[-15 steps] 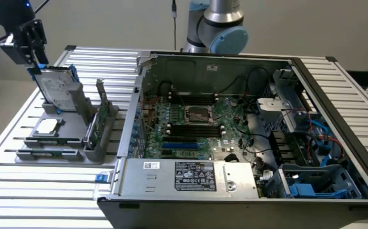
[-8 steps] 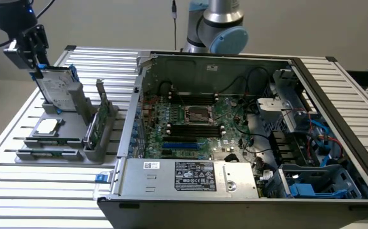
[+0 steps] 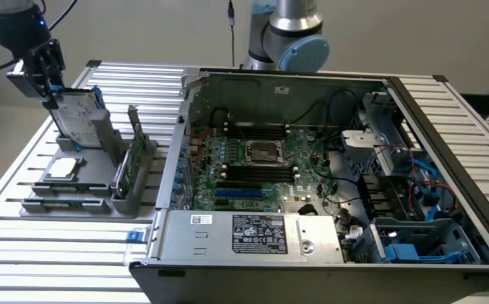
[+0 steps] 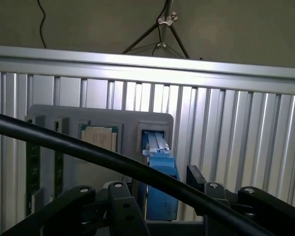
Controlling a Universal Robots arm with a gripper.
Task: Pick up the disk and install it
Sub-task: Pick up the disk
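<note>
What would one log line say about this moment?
gripper at disk top edge | disk upright at grey holder | computer case open | disk not installed

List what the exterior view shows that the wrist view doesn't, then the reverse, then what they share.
Exterior view: the open computer case with its motherboard and power supply.

Wrist view: a tripod beyond the table's far rail, and a black cable crossing close to the camera.

Shared: the gripper at the top of the upright disk with its blue carrier, the grey holder it stands in, the processor chip beside it, and the slatted table.
</note>
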